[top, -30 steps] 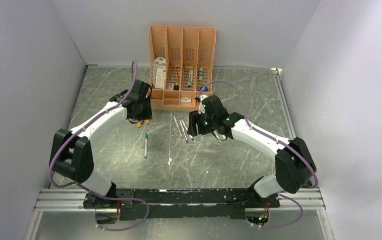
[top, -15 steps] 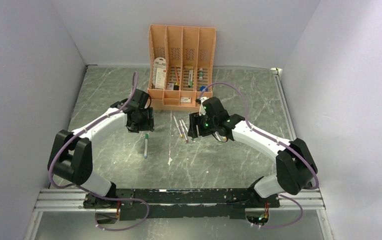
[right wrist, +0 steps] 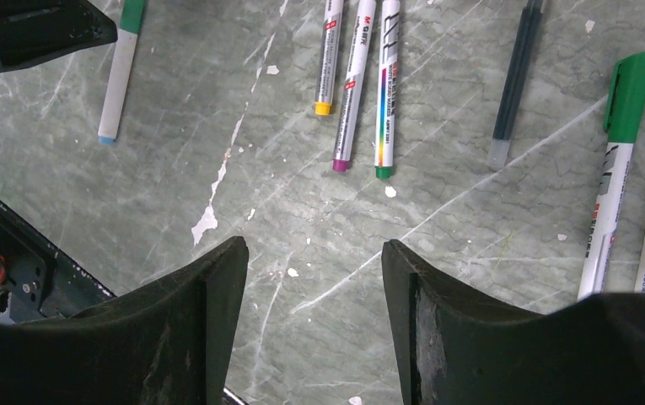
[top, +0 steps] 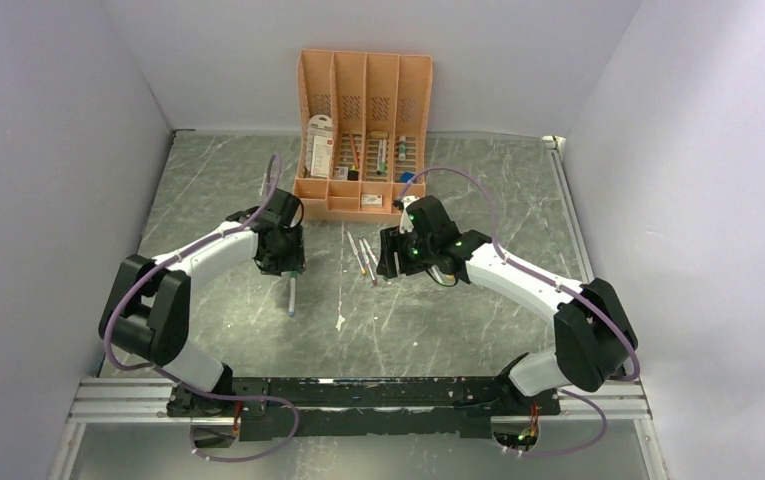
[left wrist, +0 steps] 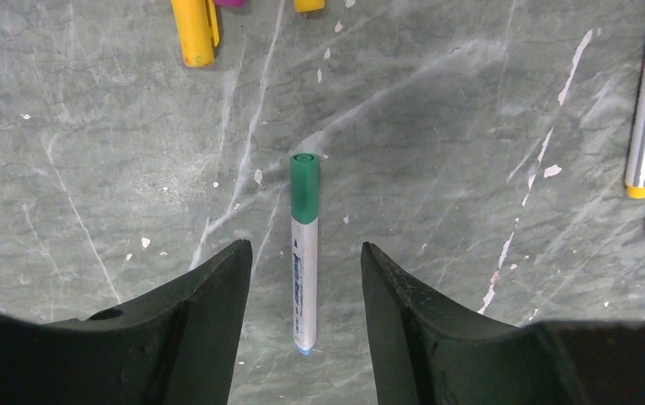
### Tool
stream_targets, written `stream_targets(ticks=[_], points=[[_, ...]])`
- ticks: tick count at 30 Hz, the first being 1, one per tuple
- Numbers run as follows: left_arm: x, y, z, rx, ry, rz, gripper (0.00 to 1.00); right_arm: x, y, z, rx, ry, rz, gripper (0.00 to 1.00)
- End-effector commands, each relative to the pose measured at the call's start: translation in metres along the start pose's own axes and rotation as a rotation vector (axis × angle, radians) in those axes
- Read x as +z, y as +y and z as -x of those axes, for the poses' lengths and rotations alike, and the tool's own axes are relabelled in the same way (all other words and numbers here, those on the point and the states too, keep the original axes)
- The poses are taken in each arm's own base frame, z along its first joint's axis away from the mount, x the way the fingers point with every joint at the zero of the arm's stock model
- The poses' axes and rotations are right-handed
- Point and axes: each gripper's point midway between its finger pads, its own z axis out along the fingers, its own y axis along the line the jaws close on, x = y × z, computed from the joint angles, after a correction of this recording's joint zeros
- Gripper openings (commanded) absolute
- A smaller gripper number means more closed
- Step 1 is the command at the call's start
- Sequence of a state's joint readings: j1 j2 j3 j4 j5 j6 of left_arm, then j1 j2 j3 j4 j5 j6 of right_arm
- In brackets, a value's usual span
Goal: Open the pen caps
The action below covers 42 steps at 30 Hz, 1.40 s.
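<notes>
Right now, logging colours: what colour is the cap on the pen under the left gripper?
A green cylindrical plastic cap; clearest in the left wrist view.

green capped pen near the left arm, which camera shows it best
Left wrist: the green capped pen lies whole and sharp between the left gripper's spread fingers, cap on. Top external shows only a thin sliver; right wrist catches most of it in its upper left corner.

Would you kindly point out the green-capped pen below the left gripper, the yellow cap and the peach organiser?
green-capped pen (left wrist: 304, 261): left wrist view, middle of its pale barrel.
yellow cap (left wrist: 193, 34): left wrist view, its side.
peach organiser (top: 382, 75): top external view, its back wall.
</notes>
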<state>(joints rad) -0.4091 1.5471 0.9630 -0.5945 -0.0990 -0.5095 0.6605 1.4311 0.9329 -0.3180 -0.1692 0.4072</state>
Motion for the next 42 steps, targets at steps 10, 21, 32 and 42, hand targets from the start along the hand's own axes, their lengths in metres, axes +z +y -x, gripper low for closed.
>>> stream_targets(ticks=[10, 21, 32, 42], points=[[0.021, -0.005, -0.004, 0.015, 0.009, 0.038, 0.59, -0.003, 0.008, 0.008, -0.009, -0.029, 0.026, 0.6], [0.033, -0.004, -0.017, 0.038, 0.035, 0.085, 0.43, -0.003, 0.005, 0.003, -0.009, -0.026, 0.023, 0.6], [0.031, -0.018, -0.02, 0.055, 0.046, 0.033, 0.11, -0.003, 0.005, 0.0, -0.01, -0.025, 0.024, 0.6], [0.0, -0.06, 0.002, 0.083, 0.006, -0.139, 0.08, -0.002, 0.003, -0.003, -0.019, -0.008, 0.018, 0.6]])
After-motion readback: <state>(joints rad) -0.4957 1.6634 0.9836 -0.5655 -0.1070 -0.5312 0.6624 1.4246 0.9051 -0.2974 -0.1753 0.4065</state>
